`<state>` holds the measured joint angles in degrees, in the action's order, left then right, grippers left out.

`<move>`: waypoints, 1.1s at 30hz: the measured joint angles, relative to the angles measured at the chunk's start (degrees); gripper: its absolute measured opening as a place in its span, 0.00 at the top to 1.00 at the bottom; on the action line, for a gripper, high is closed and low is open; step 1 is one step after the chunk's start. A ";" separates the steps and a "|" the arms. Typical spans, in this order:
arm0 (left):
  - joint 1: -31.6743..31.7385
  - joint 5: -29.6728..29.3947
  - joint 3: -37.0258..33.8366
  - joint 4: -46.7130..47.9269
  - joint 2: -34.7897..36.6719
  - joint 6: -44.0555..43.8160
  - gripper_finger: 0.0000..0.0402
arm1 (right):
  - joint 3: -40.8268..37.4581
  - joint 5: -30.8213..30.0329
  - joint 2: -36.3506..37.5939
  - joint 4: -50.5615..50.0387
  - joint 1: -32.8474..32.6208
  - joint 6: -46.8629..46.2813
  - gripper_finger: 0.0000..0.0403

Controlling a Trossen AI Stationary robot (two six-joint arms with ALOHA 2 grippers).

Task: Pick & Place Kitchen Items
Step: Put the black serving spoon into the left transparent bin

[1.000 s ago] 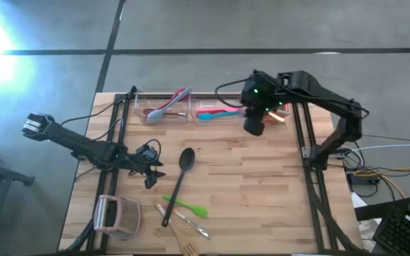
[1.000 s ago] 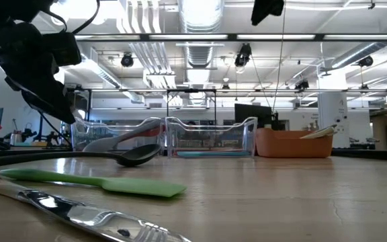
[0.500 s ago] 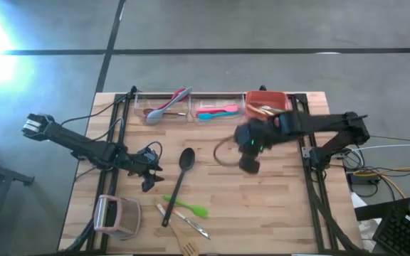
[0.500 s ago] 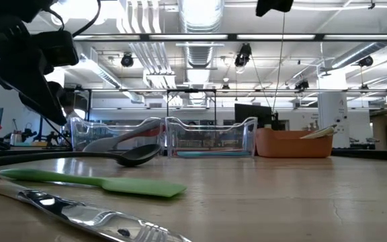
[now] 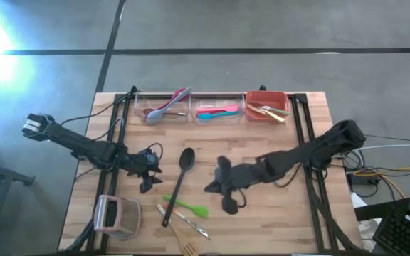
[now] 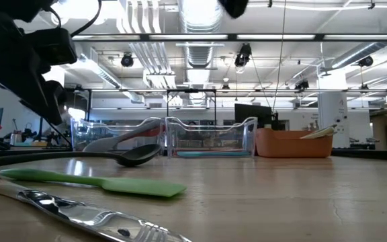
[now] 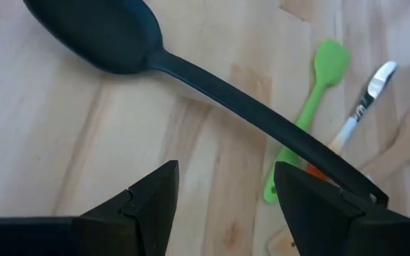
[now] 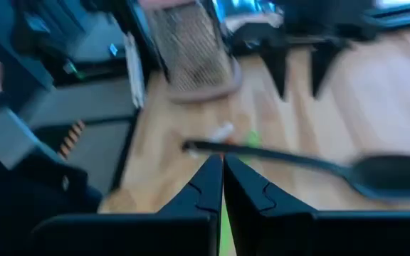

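Observation:
A black spoon [image 5: 179,179] lies flat on the table's middle left, and it also shows in the left wrist view [image 7: 191,75]. A green spatula [image 5: 188,207], a silver knife [image 5: 184,221] and a wooden utensil [image 5: 188,247] lie nearer the front edge. My left gripper [image 5: 146,180] is open and empty just left of the spoon's handle, its fingers [image 7: 155,195] above bare wood. My right gripper [image 5: 211,188] is shut and empty above the table, right of the spoon, pointing toward it [image 8: 223,178].
Along the far edge stand a clear bin [image 5: 165,108] with red and grey utensils, a clear bin [image 5: 218,112] with teal and pink ones, and an orange bin [image 5: 265,107] with wooden ones. A pinkish-white handled grater [image 5: 116,215] lies front left. Bare wood lies at the front right.
My right gripper has swung from above the orange bin at the far edge toward the near edge and the table's left. It now stands over the table's middle, close to the black spoon. The utensils on the table have not moved.

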<state>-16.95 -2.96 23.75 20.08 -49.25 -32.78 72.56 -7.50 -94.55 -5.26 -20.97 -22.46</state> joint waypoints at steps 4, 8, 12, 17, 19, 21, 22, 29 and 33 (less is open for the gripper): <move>0.00 0.86 0.18 1.48 0.01 -0.10 0.42 | -0.93 0.03 -7.54 9.51 -0.95 -0.28 0.98; 0.00 2.63 0.18 5.05 0.07 -0.28 0.42 | 4.57 1.48 -15.14 8.51 -1.76 -1.39 0.98; -0.01 5.47 0.16 8.64 0.15 -0.55 0.42 | 12.84 1.51 -21.16 3.56 -2.34 -2.70 0.97; 0.00 9.27 0.13 10.34 0.33 -0.42 0.42 | 23.95 1.51 -28.30 -8.44 -2.44 -5.19 0.90; 0.00 11.07 0.13 10.54 0.39 -0.27 0.42 | 27.57 1.51 -30.70 -10.83 -2.43 -6.07 0.85; -0.02 11.93 0.13 10.63 0.39 -0.25 0.42 | 30.86 1.46 -33.24 -10.88 -2.40 -6.41 0.79; -0.01 12.42 0.13 10.68 0.39 -0.25 0.42 | 32.30 1.47 -34.39 -10.56 -2.40 -6.48 0.77; -0.02 12.57 0.11 12.01 0.50 -0.21 0.42 | 42.64 1.10 -42.83 -15.84 -2.40 -7.57 0.62; -0.02 12.57 0.09 12.82 0.46 -0.19 0.42 | 46.54 -0.06 -46.12 -19.64 -2.38 -8.97 0.56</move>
<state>-16.97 9.61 23.84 32.90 -48.79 -32.97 119.10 -7.55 -140.67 -24.90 -23.35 -31.43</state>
